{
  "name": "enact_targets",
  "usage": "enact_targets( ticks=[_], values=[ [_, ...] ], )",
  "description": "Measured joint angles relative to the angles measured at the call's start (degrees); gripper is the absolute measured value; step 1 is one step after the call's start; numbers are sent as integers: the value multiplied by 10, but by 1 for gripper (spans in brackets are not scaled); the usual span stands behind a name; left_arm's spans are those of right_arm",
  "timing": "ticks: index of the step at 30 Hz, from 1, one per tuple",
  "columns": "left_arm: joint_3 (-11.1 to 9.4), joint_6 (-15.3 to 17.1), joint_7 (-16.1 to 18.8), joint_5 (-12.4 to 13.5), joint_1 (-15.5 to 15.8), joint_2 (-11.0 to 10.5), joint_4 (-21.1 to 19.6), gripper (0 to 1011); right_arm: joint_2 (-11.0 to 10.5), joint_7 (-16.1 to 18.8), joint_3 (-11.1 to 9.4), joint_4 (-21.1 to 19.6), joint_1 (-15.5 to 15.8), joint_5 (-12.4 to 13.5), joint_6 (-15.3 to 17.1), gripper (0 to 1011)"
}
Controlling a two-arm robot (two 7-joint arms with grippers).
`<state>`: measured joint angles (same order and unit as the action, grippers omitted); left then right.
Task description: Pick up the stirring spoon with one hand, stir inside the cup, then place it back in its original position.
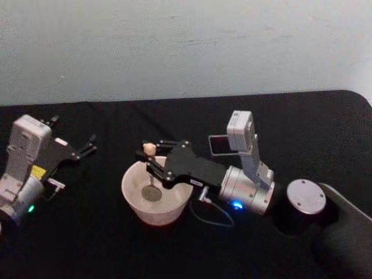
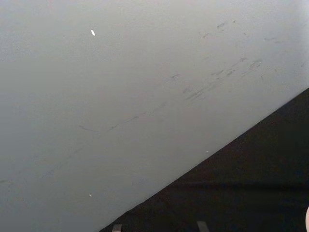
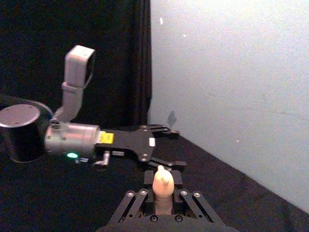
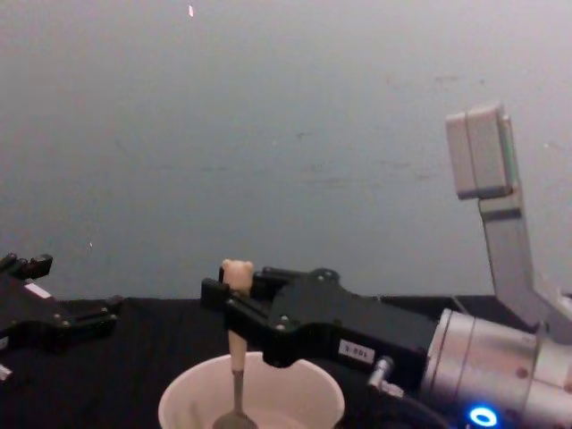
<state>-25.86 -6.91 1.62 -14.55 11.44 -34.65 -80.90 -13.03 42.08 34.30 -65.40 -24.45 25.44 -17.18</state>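
Stirring stage, right arm.
Black blocky right gripper [image 1: 150, 160] pinches the slim bear-topped cream stirring spoon [image 4: 237, 357] upright, so its metal bowl reaches below the jaws into the wide cream-white cup [image 1: 129, 180]; left gripper [image 1: 88, 145] parked aside, jaws spread.

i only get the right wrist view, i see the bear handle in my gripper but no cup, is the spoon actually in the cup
Observer: Yes. In the head view the stirring spoon reaches down past the rim, with its bowl inside the cup.
Operator: is it upright or leaning
Observer: In the chest view it stands close to upright, and the right gripper is shut on the handle just below the bear head.
Operator: is the left arm near the cup
Observer: No. The left gripper sits well off to the cup's left, open and holding nothing.
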Motion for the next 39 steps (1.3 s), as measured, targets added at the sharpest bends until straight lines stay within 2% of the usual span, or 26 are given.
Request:
enact_targets(
  ticks=[11,19,29,35,39],
  values=[
    [0,0,0,0,0,0,0,1001,3,-11,-15,17,-9,-5,-6,210],
    [0,0,0,0,0,0,0,1001,-9,-16,-25,-2,2,-5,-3,211],
    [0,0,0,0,0,0,0,1001,-35,-18,-31,-38,31,-4,12,211],
    [0,0,0,0,0,0,0,1001,-44,-16,-32,-61,46,4,20,211],
    [0,0,0,0,0,0,0,1001,-47,-9,-25,-73,54,7,25,211]
  ],
)
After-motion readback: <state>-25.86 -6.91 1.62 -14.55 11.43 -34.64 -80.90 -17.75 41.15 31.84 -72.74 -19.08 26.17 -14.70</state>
